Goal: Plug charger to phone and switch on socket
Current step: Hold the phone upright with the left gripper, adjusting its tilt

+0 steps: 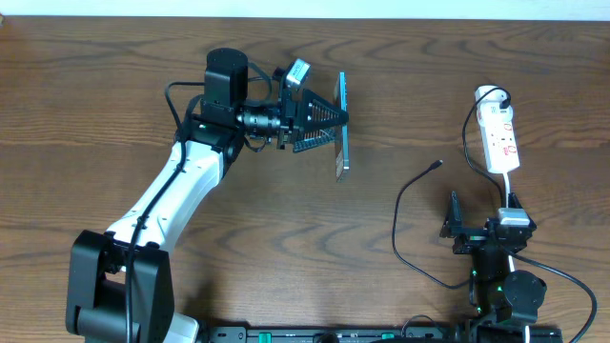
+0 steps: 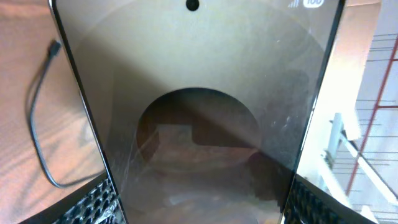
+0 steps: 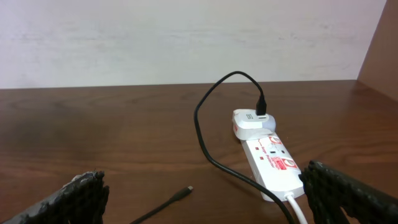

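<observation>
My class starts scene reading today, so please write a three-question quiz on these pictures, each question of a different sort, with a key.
1. True or false: the left arm's jaws are shut on the phone.
2. Where does the charger's plug tip lie? A) in the phone; B) on the bare table; C) between the right arm's jaws.
3. Fill in: the charger's other end goes into a white adapter that sits on the ____.

Key: 1 true; 2 B; 3 socket.
</observation>
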Available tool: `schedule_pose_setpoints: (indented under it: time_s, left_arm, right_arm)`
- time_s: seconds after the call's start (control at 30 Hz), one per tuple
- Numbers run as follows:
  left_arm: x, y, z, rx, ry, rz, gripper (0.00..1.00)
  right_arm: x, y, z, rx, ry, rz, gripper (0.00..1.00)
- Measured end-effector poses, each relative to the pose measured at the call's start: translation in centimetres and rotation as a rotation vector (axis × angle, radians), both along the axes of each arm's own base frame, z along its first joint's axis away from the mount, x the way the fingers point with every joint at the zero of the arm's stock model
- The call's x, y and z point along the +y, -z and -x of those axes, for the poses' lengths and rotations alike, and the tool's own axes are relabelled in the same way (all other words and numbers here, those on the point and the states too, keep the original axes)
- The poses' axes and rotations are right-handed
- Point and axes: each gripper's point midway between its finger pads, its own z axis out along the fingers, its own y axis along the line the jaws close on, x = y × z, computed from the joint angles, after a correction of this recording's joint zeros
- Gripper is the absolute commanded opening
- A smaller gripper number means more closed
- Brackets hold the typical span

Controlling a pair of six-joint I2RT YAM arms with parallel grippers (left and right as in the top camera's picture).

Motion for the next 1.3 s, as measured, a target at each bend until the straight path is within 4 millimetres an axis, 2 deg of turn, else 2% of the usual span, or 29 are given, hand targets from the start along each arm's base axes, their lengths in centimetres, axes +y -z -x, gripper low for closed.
schedule_pose_setpoints:
  time_s: [0.77,0.97,1.3]
  left_arm:
    - [0.4,1.7,-3.5,-0.192,-0.181,-0.105,0.65]
    - [1.0,3.4,-4.3,-0.15,-0.246,-0.181,0.65]
    - [2.6,7.6,-4.7,-0.018,-0.346,-0.355,0.65]
  right_arm:
    - [0.0,0.0,0.0,0.0,0.0,0.0,0.99]
    - [0.0,0.0,0.0,0.0,0.0,0.0,0.99]
    - [0.0,0.0,0.0,0.0,0.0,0.0,0.99]
